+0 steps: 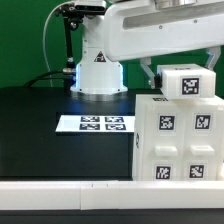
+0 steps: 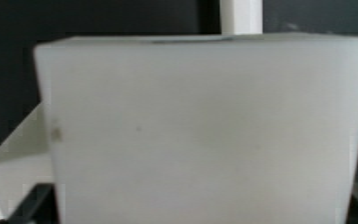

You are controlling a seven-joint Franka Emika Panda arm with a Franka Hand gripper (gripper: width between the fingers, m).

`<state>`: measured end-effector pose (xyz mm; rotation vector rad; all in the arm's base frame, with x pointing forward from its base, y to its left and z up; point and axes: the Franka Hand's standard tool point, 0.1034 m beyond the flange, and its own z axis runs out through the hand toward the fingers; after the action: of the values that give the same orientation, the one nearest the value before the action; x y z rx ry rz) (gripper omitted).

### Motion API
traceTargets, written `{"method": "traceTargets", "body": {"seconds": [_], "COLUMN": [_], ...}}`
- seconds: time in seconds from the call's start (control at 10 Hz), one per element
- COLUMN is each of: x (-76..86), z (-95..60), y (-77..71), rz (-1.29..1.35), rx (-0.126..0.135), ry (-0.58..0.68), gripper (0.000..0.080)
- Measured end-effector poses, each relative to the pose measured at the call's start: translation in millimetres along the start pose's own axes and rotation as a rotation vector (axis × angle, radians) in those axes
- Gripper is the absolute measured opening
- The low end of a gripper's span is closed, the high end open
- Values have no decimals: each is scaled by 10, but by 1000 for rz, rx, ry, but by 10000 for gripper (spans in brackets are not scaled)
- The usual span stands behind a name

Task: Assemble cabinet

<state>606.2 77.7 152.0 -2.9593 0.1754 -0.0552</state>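
The pincer [image 1: 152,72] hangs from the white arm, just above the big white box and around the smaller block on top of it. In the exterior view I see both grey fingers, one on each side of the small block, but I cannot tell whether the pincer is just spread around it or pinching it. In the wrist view a pale white block [image 2: 194,130] fills almost the whole picture. It is very close to the camera, and dark fingertips show on both sides of it, at the bottom corners.

The cabinet [image 1: 178,135] stands on the black tabletop [image 1: 40,130], at the exterior view's right and near the front. It is a big white box with small black-and-white square tags on its front. The small white block [image 1: 186,82] sits on top of it and has a tag too.

Farther left on the tabletop lies the marker board [image 1: 95,123], flat, with its tags. Behind it stands the robot base [image 1: 97,72] with a blue light.

The cabinet parts look like hard, smooth plastic. I think they are stiff and fairly light, but slippery. The block looks best held by its two flat sides, near the middle, so it does not tip.
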Motion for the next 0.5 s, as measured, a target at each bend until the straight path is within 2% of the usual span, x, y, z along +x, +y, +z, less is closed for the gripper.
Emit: {"method": "traceTargets", "body": {"seconds": [0.5], "x": [-7], "z": [11], "y": [11], "rz": [64], "rx": [2], "ry": [0], "gripper": [559]}}
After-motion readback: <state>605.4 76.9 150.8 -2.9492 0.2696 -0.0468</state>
